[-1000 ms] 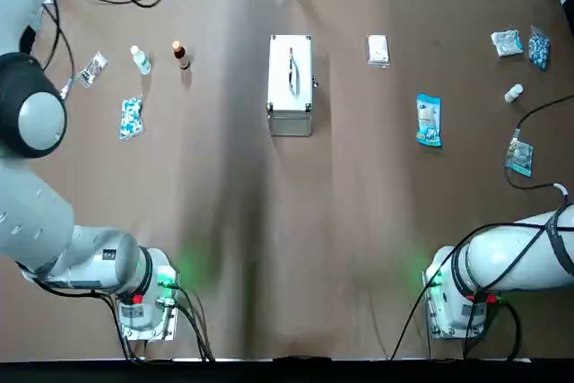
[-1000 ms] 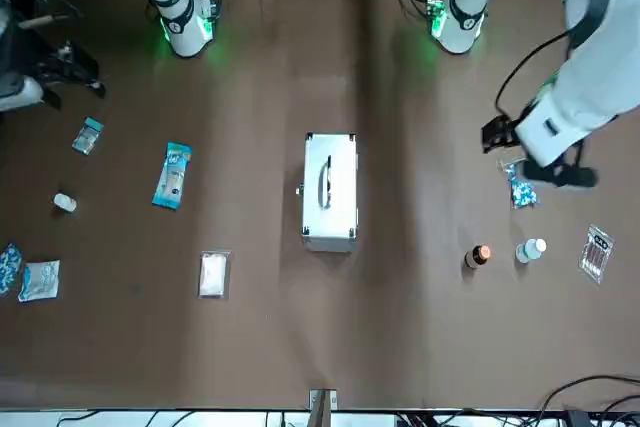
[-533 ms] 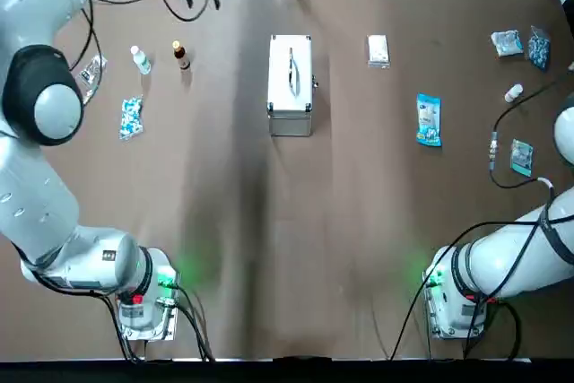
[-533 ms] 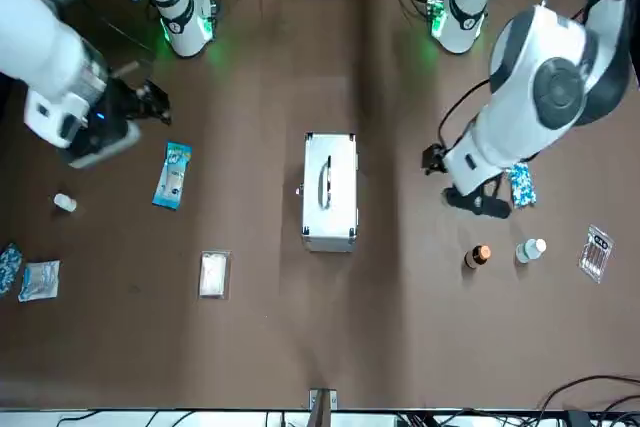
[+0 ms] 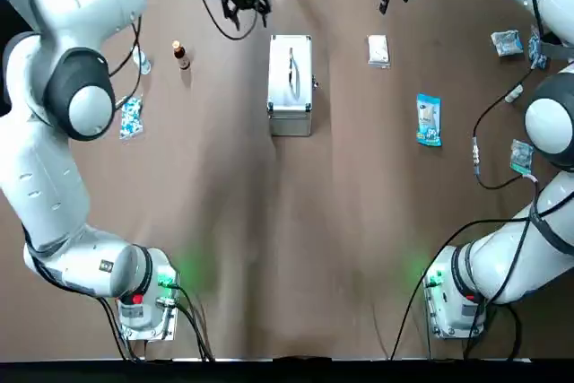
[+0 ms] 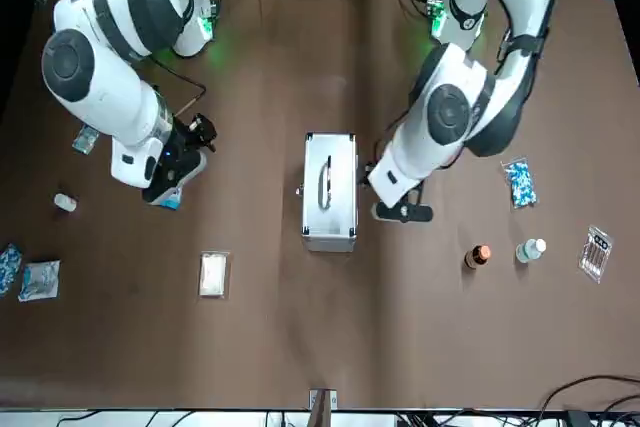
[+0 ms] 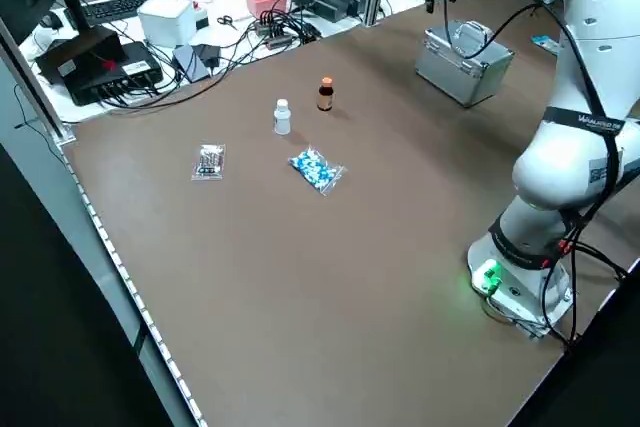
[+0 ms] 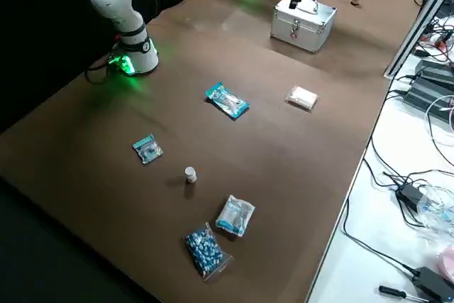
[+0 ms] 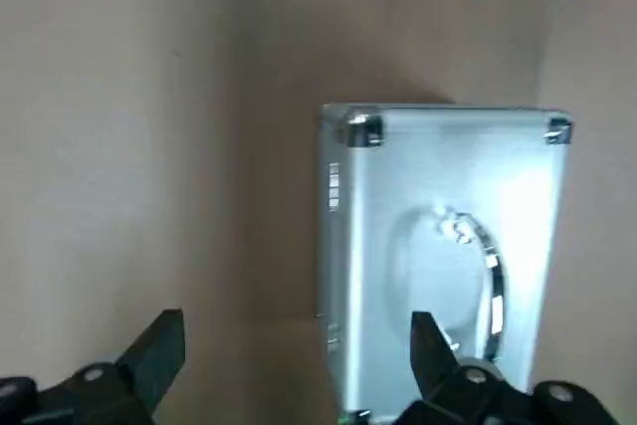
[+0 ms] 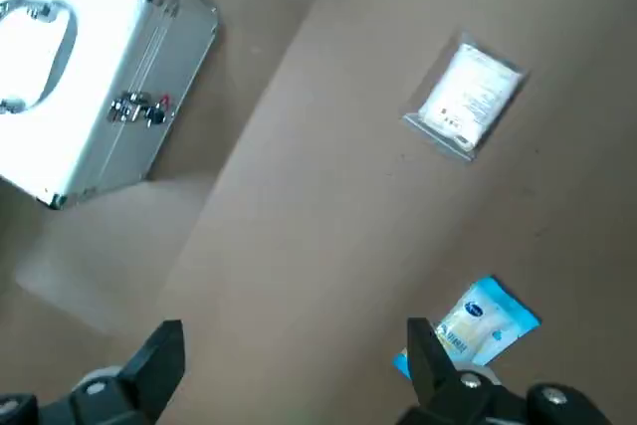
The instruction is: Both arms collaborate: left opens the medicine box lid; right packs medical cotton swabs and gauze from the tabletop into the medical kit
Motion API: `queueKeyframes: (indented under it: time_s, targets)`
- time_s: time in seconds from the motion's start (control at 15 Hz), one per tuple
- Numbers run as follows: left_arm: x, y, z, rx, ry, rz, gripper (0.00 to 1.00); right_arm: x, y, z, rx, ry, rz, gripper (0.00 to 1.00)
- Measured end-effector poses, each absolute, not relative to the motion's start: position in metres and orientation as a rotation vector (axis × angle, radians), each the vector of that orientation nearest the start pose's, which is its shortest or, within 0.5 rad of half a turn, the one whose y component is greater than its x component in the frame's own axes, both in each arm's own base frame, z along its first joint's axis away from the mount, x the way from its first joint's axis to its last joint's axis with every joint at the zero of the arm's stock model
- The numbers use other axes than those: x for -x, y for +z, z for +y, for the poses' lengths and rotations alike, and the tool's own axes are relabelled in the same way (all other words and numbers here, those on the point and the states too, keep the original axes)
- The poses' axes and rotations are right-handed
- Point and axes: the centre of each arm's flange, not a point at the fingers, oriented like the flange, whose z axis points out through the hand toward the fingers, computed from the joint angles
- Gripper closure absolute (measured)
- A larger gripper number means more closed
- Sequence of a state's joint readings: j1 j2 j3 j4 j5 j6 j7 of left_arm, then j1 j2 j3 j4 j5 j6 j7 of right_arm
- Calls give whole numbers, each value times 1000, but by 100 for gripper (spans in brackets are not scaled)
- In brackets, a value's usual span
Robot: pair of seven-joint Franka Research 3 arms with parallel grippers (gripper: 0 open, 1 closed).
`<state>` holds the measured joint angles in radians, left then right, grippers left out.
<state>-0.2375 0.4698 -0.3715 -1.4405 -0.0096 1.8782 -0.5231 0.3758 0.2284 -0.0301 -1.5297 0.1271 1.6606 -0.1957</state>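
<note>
The silver medicine box [image 5: 290,84] stands at mid-table with its lid [image 5: 300,58] down and the handle on top. My left gripper [image 9: 294,355] hovers open well above the table, just off the box's [image 9: 448,246] left side. My right gripper [image 10: 294,355] is open too and hangs high over the bare table between the box [image 10: 90,97], the white gauze [image 10: 466,99] and the blue-and-white cotton swabs [image 10: 476,327]. Both packets lie flat on the table to the box's right: gauze [image 5: 378,51], swabs [image 5: 429,119]. Neither gripper holds anything.
Left of the box are a brown bottle [image 6: 479,256], a white bottle [image 6: 531,249], a speckled packet [image 6: 520,184] and a foil strip [image 6: 596,251]. On the far right lie a small bottle [image 8: 189,174] and three packets [image 8: 235,214] [image 8: 204,250] [image 8: 147,148]. Cables crowd the far edge.
Both arms have swung in from the table's outer sides toward the middle, and their grippers now hover near the box. Nothing on the table has moved.
</note>
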Motion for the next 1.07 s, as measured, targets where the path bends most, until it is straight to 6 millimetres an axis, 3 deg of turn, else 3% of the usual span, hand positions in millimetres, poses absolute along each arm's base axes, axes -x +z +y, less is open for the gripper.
queueKeyframes:
  time_s: [0.2, 0.4, 0.47, 0.67, 0.87, 1.07]
  targets:
    - [-578, 423, -388, 3300, 147, 12, 0, -584, 502, 230, 2872, 175, -937, 1]
    - [-572, 421, -399, 3305, 159, -15, 0, -589, 484, 242, 2767, 158, -1141, 1]
    - [-569, 420, -407, 3320, 170, -50, 0, -592, 474, 248, 2642, 139, -1271, 1]
    - [-566, 409, -421, 3335, 171, -113, 0, -600, 463, 249, 2420, 51, -1449, 1]
    - [-563, 396, -436, 3356, 152, -187, 0, -607, 445, 251, 2271, 2, -1612, 1]
    - [-561, 386, -448, 3368, 145, -246, 0, -610, 421, 269, 2116, -66, -1733, 1]
